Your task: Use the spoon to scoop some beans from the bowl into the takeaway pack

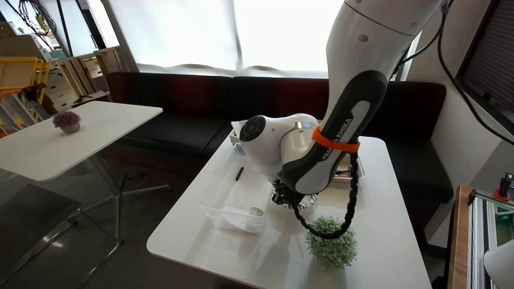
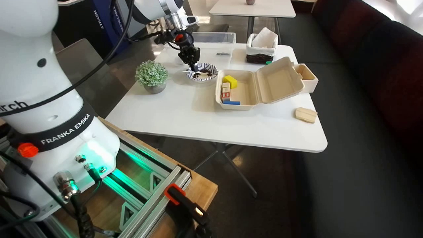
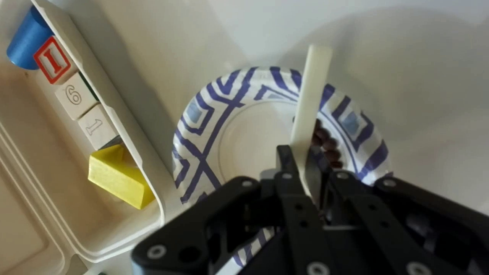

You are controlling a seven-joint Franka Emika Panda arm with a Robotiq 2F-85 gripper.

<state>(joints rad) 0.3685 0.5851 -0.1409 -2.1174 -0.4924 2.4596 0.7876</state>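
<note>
The hand (image 3: 301, 157) grips the spoon (image 3: 311, 88) over the bowl (image 3: 246, 137), which contains beans (image 3: 331, 145). The takeaway pack (image 2: 246, 89) stands open beside the bowl and holds blocks (image 3: 76, 96).

beans (image 3: 331, 145) in bowl (image 3: 248, 141) | in an exterior view: plant (image 2: 151, 74) left of bowl | takeaway pack (image 2: 247, 90) right, blocks (image 2: 226, 93) inside | bin (image 2: 214, 38) behind

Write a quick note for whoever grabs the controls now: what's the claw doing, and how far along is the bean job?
Gripper: closed on the spoon, over the bowl.
Beans: in the bowl, partly hidden by the gripper.
Takeaway pack: beside the bowl, lid open, blocks inside; no beans seen there.
Done: spoon gripped; can't tell if it's loaded.
Left: likely scoop, carry across, tip into the pack.
</note>
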